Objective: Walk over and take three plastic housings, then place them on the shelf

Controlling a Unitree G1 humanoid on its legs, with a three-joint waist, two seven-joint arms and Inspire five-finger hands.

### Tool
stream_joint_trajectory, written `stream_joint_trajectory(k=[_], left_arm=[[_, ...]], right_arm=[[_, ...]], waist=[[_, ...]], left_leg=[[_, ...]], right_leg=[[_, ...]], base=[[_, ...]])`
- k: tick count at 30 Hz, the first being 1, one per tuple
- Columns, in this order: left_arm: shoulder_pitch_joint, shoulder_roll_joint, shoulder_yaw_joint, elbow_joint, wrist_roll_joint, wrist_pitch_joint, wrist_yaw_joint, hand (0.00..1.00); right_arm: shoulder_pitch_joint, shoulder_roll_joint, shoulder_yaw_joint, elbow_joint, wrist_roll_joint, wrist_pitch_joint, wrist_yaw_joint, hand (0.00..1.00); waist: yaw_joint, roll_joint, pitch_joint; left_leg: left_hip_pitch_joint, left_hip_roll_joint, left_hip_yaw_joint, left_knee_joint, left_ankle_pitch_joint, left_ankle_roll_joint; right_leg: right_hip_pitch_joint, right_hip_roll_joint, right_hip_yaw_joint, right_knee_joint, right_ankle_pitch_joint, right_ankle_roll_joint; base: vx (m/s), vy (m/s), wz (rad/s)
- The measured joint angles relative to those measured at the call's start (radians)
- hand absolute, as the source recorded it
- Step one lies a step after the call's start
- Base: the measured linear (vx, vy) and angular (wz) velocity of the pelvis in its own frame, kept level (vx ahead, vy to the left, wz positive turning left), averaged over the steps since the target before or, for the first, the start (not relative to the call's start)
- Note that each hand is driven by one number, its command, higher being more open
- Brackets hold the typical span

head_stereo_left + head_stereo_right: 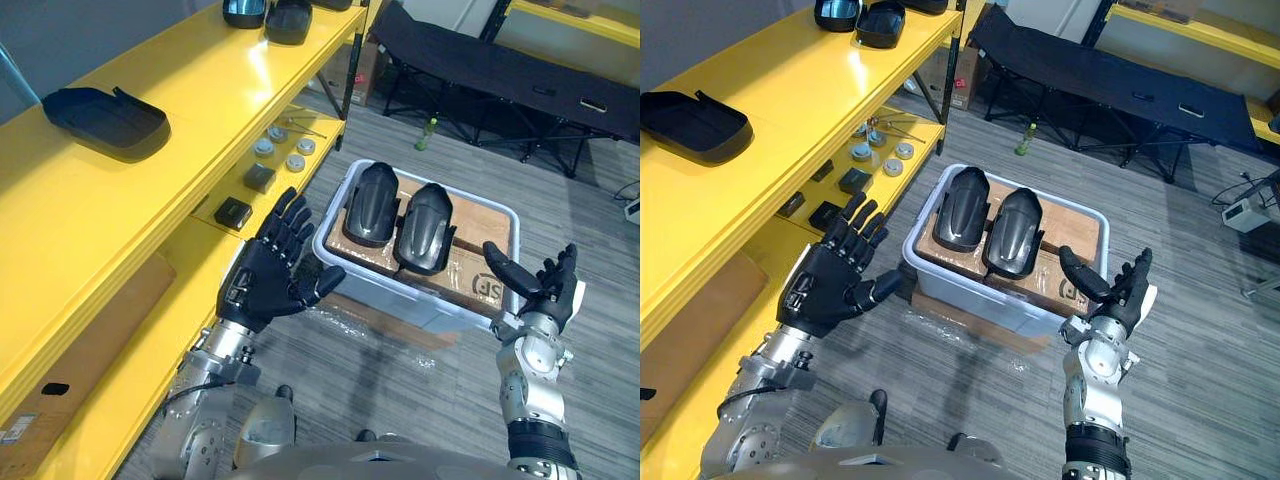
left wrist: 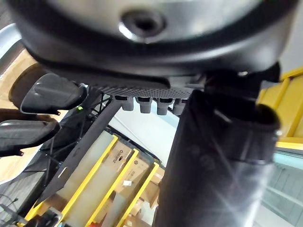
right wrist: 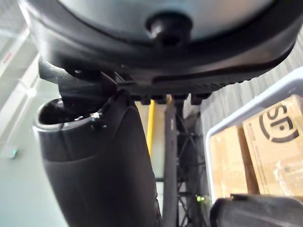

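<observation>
- Dark plastic: two housings, the left housing [image 1: 372, 203] and the right housing [image 1: 427, 228], lie side by side, touching, on cardboard boxes [image 1: 487, 232] inside a pale bin [image 1: 405, 296] on the floor.
- Left hand [image 1: 265, 275] is raised just beside the bin's left rim, palm turned toward the bin. Its fingers are straight and spread, its thumb points at the bin wall, and it holds nothing. Both housings lie beyond its thumb side, near but not touched.
- Right hand [image 1: 545, 290] is held up at the bin's near right corner, palm facing inward. Its fingers are upright and apart and its thumb is stretched toward the bin; it is empty. The right housing is the closer one to it, past the thumb.
- Yellow shelf [image 1: 150, 195] runs along the outer side of the left hand. A flat dark housing [image 1: 105, 120] rests on its top board, well apart from that hand.
- More dark shells [image 1: 290, 20] sit at the far end of the same board.
- Small round parts [image 1: 285, 155] and black blocks [image 1: 233, 212] lie on the lower board, the nearest block just beyond the left fingertips.
- Beyond the bin stands a black folding cot [image 1: 500, 60], with a green bottle [image 1: 428, 133] on the floor beneath it.
</observation>
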Motion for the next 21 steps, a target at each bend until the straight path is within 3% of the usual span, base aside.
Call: stream_joint_trajectory(k=[7,10,14,17,21], left_arm=[[-0.003,0.010,-0.018,0.001,0.034,0.000,-0.009,1.00],[-0.021,0.023,-0.008,0.029,0.032,0.000,-0.009,1.00],[-0.074,0.042,-0.005,0.080,0.030,0.000,-0.011,1.00],[-0.123,0.076,-0.010,0.120,0.030,-0.002,-0.010,1.00],[-0.162,0.096,-0.015,0.136,0.023,-0.004,-0.005,1.00]], right_arm=[[-0.010,0.027,-0.008,0.045,0.002,0.003,-0.067,1.00],[-0.086,-0.016,-0.044,0.150,0.062,0.008,-0.085,1.00],[-0.197,-0.105,-0.061,0.306,0.115,0.008,-0.082,1.00],[-0.296,-0.127,-0.070,0.369,0.277,-0.022,-0.043,1.00],[-0.403,-0.138,-0.070,0.391,0.305,-0.059,-0.023,1.00]], waist=[[-0.004,0.001,0.001],[0.001,0.001,0.008],[0.003,0.015,0.086],[0.017,0.018,0.142],[0.045,0.021,0.211]], left_leg=[[0.014,-0.002,0.018,-0.115,0.077,0.006],[-0.028,-0.005,0.023,-0.139,0.113,0.002],[-0.109,0.004,-0.016,-0.140,0.163,-0.009],[-0.143,0.016,-0.040,-0.199,0.225,-0.012],[-0.176,0.019,-0.055,-0.228,0.258,-0.012]], right_leg=[[-0.041,-0.006,0.005,-0.003,-0.007,-0.012],[-0.091,-0.010,0.002,-0.004,-0.022,-0.017],[-0.169,0.002,-0.040,0.034,-0.041,-0.017],[-0.232,0.011,-0.058,0.058,-0.037,-0.021],[-0.284,0.010,-0.066,0.087,-0.035,-0.023]], base=[[-0.08,-0.006,-0.05],[-0.10,-0.024,-0.01],[-0.14,-0.041,0.26],[-0.11,-0.054,0.25],[-0.03,-0.032,0.11]])
